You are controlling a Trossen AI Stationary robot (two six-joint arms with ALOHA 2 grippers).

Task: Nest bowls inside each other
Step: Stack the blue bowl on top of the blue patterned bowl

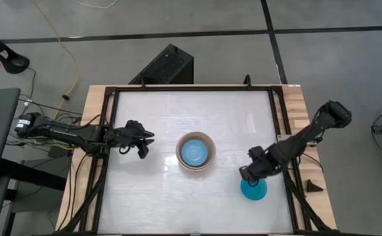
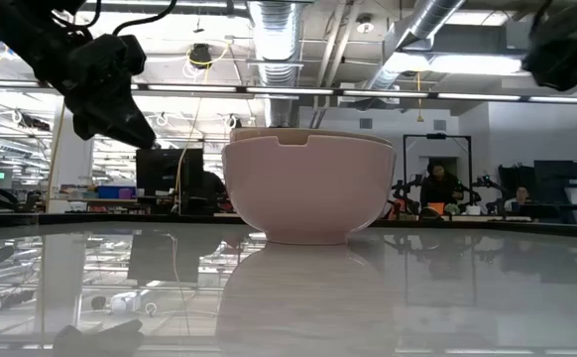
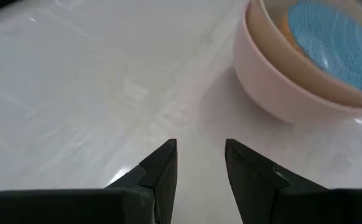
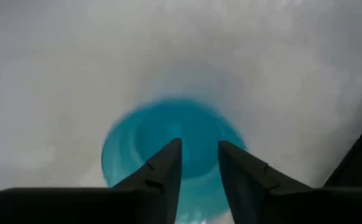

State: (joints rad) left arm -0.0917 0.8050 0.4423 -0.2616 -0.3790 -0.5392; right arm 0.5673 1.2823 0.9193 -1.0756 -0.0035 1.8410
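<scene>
A stack of nested bowls (image 1: 196, 151) stands on its base at the table's middle. The outermost bowl is large and pale (image 3: 274, 93), and a light blue bowl (image 1: 195, 153) lies innermost. A small teal bowl (image 1: 254, 190) sits alone on the table near the right edge. My right gripper (image 4: 199, 155) hangs over it pointing down, open, with nothing between its fingers; in the high view the right gripper (image 1: 246, 176) covers the bowl's far left rim. My left gripper (image 3: 199, 155) is open to the left of the stack, clear of it, tilted down toward the table.
A dark frame (image 1: 279, 131) borders the white table top, with wooden strips outside it. A small dark wedge (image 1: 314, 186) lies on the right strip. Bare table surface (image 1: 145, 196) stretches between the stack and the near edge.
</scene>
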